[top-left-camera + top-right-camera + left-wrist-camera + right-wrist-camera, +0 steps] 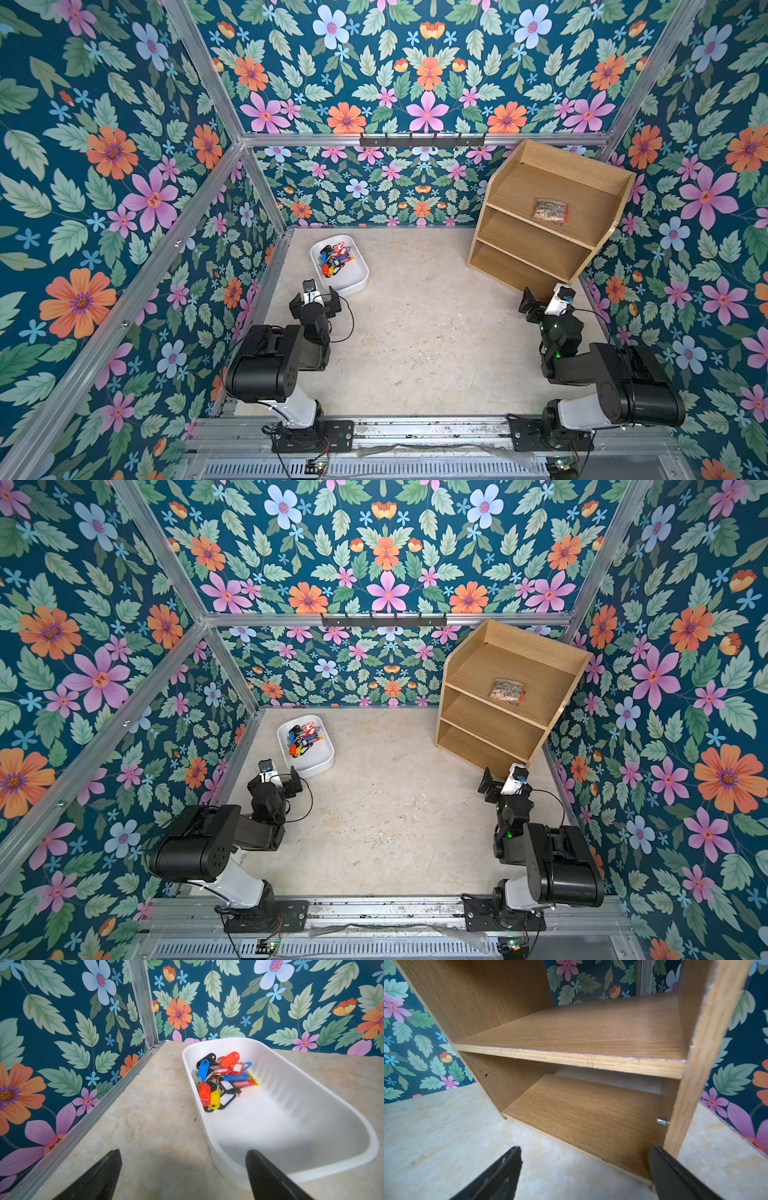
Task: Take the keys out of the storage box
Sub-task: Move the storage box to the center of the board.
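Here, my left fingers (99,1178) stand apart, empty, just at the near end of the storage box (270,1126) on the left of the bench (155,1115). Its long axis runs near-to-far, with the keys (220,1080) heaped at its far end. My right fingers (500,1174) gape, empty, facing the wooden shelves (571,1043).

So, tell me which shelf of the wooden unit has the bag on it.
The top shelf, the one walled at back and sides: the bag lies on it. The middle shelf and bottom shelf show nothing.
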